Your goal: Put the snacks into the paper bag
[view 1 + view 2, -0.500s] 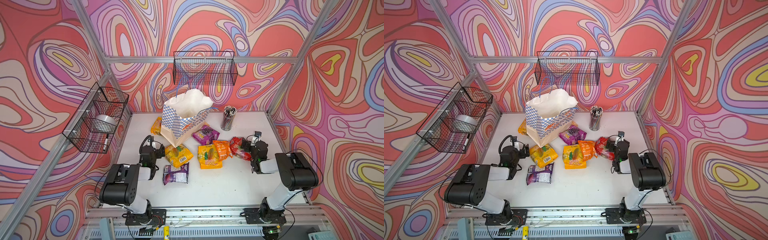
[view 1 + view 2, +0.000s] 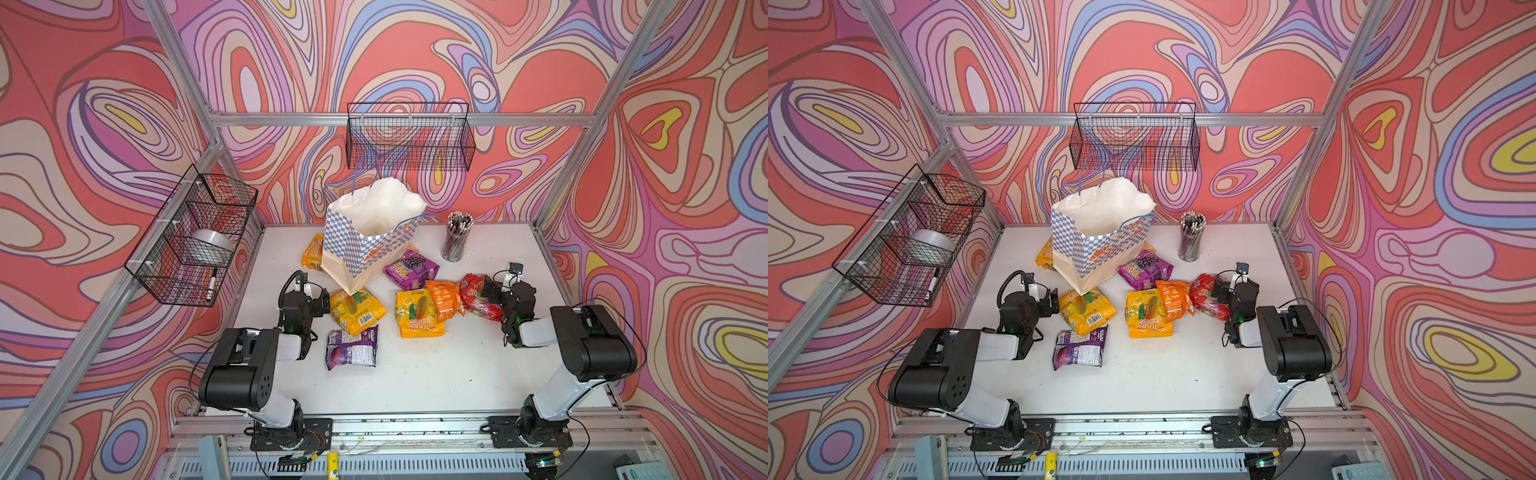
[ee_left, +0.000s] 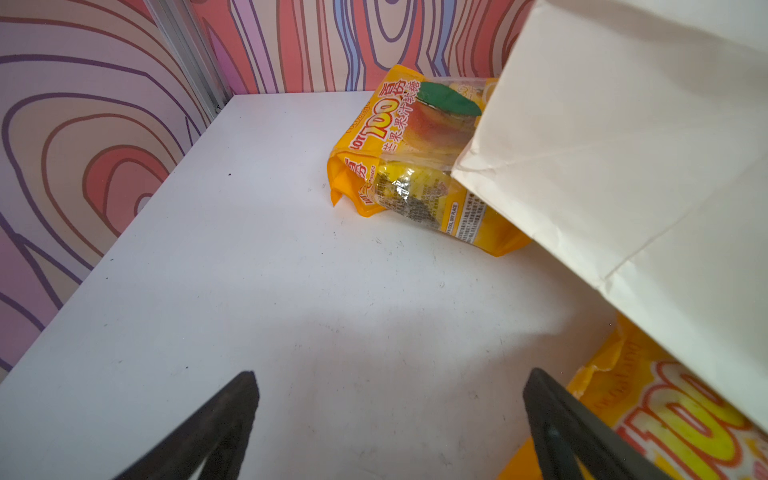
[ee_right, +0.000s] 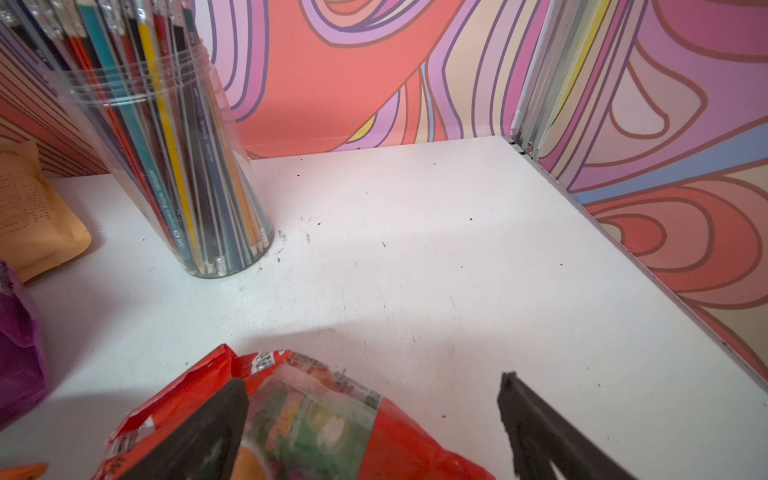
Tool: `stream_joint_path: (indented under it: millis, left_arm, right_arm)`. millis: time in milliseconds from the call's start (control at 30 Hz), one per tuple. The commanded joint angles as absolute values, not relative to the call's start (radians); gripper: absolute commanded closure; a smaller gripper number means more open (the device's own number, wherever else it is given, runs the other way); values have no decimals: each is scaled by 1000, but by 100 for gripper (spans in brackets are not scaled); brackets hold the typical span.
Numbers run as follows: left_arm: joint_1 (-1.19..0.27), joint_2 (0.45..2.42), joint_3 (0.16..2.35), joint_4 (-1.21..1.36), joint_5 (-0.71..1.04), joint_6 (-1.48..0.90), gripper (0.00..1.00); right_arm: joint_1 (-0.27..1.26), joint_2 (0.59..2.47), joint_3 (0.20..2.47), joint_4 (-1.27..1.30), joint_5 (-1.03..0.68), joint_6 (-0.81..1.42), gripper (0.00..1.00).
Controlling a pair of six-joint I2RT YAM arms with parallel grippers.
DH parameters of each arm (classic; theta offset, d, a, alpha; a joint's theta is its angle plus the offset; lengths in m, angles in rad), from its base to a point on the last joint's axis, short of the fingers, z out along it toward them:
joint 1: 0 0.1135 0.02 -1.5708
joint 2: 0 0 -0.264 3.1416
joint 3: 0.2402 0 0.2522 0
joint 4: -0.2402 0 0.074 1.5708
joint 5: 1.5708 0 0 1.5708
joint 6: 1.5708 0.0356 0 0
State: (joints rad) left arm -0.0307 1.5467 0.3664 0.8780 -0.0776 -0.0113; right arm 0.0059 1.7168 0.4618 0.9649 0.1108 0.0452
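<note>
The left tool point(image 3: 392, 419) is being held wide apart, empty, over the surface point(image 3: 249, 270) beside the bag point(image 3: 623, 166); the right tool point(image 4: 370, 419) is being held released above the red packet point(image 4: 407, 440).

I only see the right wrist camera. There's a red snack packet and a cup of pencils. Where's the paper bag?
Observer: The paper bag stands at the back of the table. In both top views it is left of the pencil cup, with its mouth open.
Operator: Are any snacks inside?
Observer: I see only white paper inside. Eight snack packets lie on the table around it.
Operator: What's the other arm doing?
Observer: The left tool is open and holds nothing. It sits beside a yellow packet at the foot of the bag.
</note>
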Motion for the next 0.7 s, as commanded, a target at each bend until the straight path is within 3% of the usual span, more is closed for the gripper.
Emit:
stream_joint_path:
  millis: [0, 567, 667]
  left_arm:
    - [-24, 1546, 385, 874, -66, -5, 0]
    - [-23, 1543, 378, 884, -65, -7, 0]
    - [-20, 1537, 342, 947, -194, -68, 0]
  right_arm:
    - [0, 1721, 468, 961, 104, 40, 2]
    - [0, 1720, 466, 962, 94, 44, 1]
    - [0, 1720, 465, 963, 92, 45, 2]
